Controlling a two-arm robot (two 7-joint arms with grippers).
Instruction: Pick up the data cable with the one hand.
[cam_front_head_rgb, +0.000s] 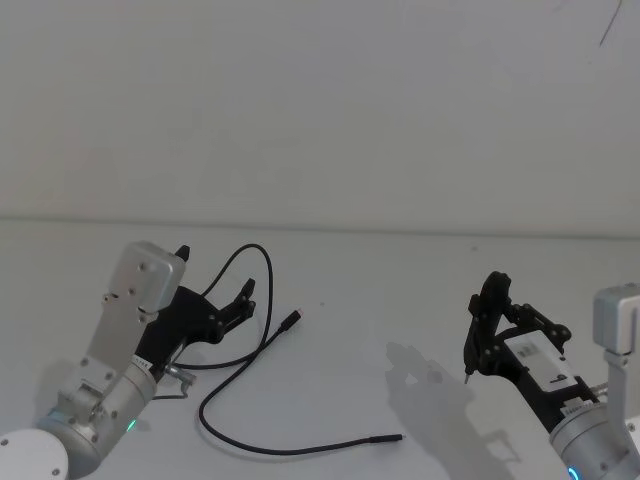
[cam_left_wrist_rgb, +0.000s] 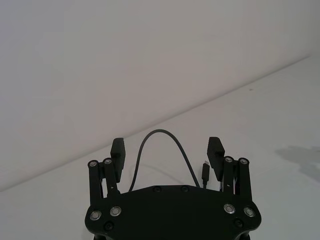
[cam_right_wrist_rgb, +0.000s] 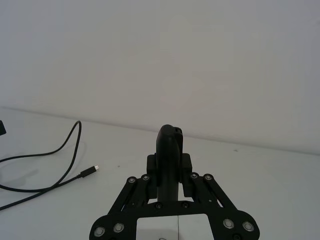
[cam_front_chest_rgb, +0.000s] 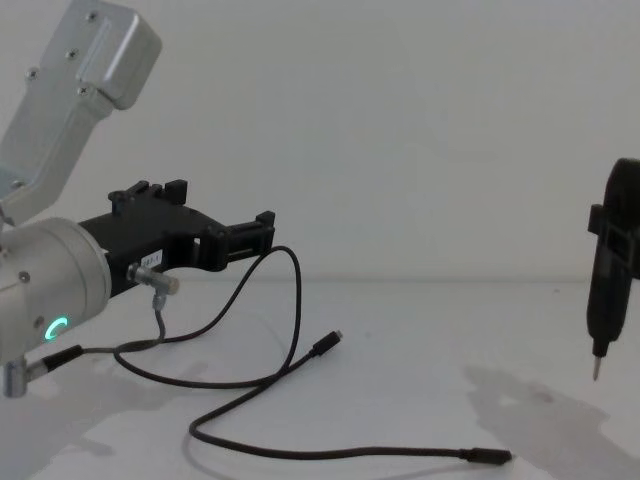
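Observation:
The data cable (cam_front_head_rgb: 262, 345) is a thin black cord looping over the white table, with one plug (cam_front_head_rgb: 293, 318) near the middle and the other (cam_front_head_rgb: 387, 438) toward the front. Its far arch (cam_left_wrist_rgb: 161, 133) rises between the spread fingers of my left gripper (cam_left_wrist_rgb: 167, 150), which is open and closed on nothing. From the head camera, the left gripper (cam_front_head_rgb: 243, 298) hovers over that loop. Seen from the chest, its fingertips (cam_front_chest_rgb: 264, 224) stand just beside the arch of the cable (cam_front_chest_rgb: 292, 262). My right gripper (cam_front_head_rgb: 492, 312) is at the right, shut on a dark pointed tool (cam_front_chest_rgb: 608, 270).
A short grey wire (cam_front_chest_rgb: 157, 312) hangs from silver plugs on the left arm, close to the cable. The white table (cam_front_head_rgb: 400, 290) meets a plain white wall behind. The tool's metal tip (cam_front_chest_rgb: 597, 372) points down above the table on the right.

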